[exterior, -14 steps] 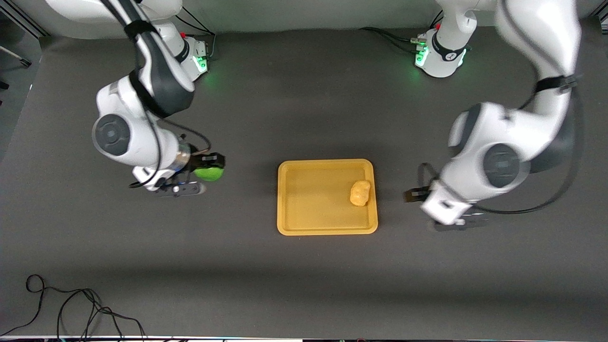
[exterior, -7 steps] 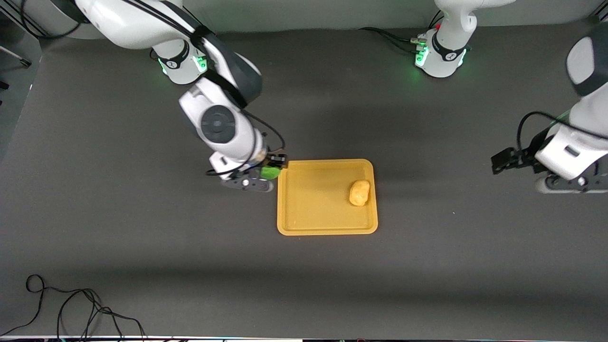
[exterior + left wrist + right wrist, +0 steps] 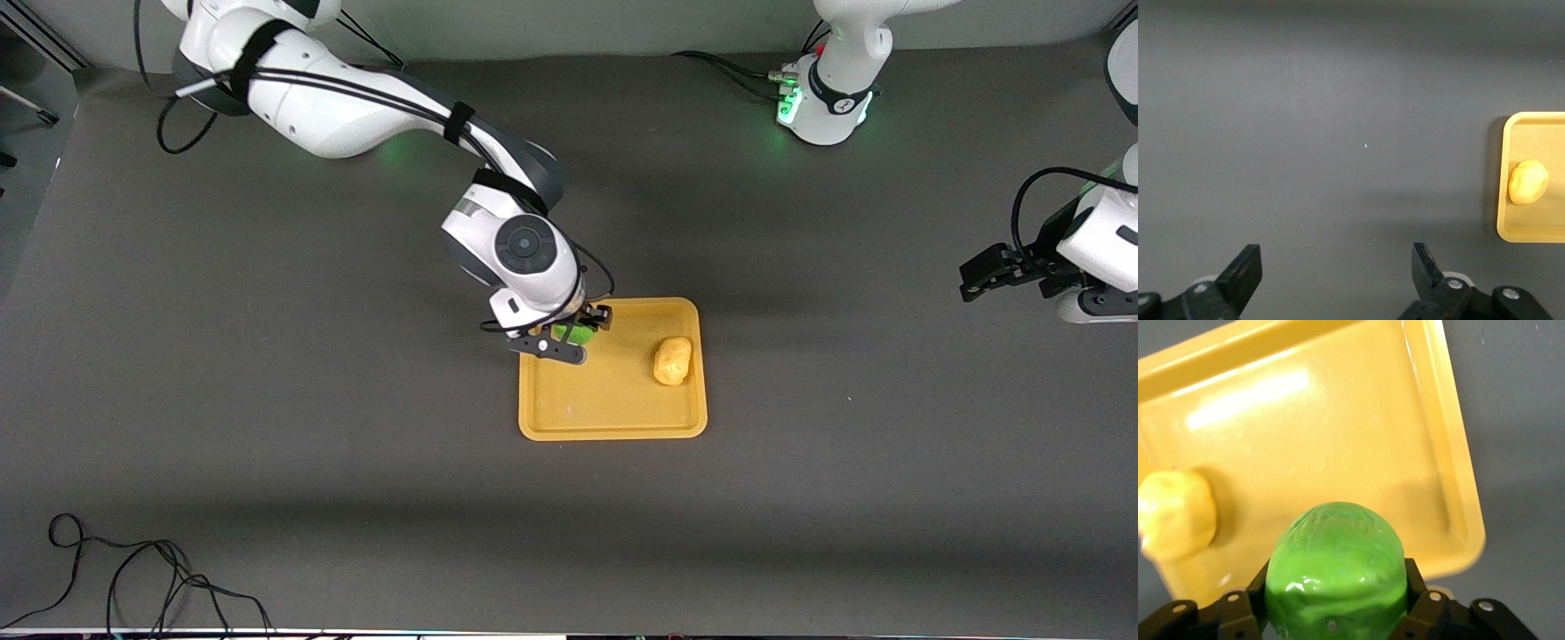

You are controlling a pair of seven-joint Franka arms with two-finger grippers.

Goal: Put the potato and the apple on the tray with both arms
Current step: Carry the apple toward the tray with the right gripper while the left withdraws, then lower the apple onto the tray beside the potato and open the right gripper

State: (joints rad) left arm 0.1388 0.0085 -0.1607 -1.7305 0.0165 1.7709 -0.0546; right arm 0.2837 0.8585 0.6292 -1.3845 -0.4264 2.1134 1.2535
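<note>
The yellow-orange tray (image 3: 613, 418) lies mid-table. The yellow potato (image 3: 673, 361) rests on it near the rim toward the left arm's end; it also shows in the right wrist view (image 3: 1175, 513) and the left wrist view (image 3: 1528, 182). My right gripper (image 3: 578, 333) is shut on the green apple (image 3: 580, 334) over the tray's corner toward the right arm's end; the apple fills the right wrist view (image 3: 1336, 570) above the tray (image 3: 1338, 420). My left gripper (image 3: 987, 271) is open and empty over the bare mat near the left arm's end of the table, its fingers (image 3: 1245, 270) wide apart.
A black cable (image 3: 133, 578) lies coiled on the mat at the near corner toward the right arm's end. The arm bases with green lights (image 3: 822, 98) stand along the table's edge farthest from the front camera. The tray's edge shows in the left wrist view (image 3: 1503, 180).
My right gripper has carried the apple from beside the tray to over its corner. My left gripper has drawn away from the tray toward the left arm's end of the table.
</note>
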